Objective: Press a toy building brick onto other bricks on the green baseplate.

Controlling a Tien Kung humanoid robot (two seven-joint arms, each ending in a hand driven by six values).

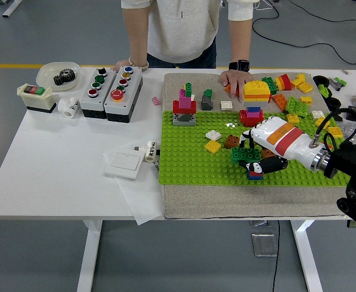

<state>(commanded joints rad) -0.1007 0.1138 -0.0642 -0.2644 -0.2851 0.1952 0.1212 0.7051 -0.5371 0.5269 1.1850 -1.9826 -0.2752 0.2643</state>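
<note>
From the head view, the right hand [258, 152] reaches in from the table's right edge over the green baseplate [184, 155], fingers curled around a dark green brick [231, 154] held near the baseplate's middle front. It sits just beside a brown brick [231, 142] and yellow brick [213, 146]. Judging by this, the pressing onto other bricks is not yet done. The left arm is out of view.

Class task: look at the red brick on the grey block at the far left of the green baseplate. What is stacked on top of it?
On the red brick sits a pink brick with a small green piece behind. How they join is hidden.
</note>
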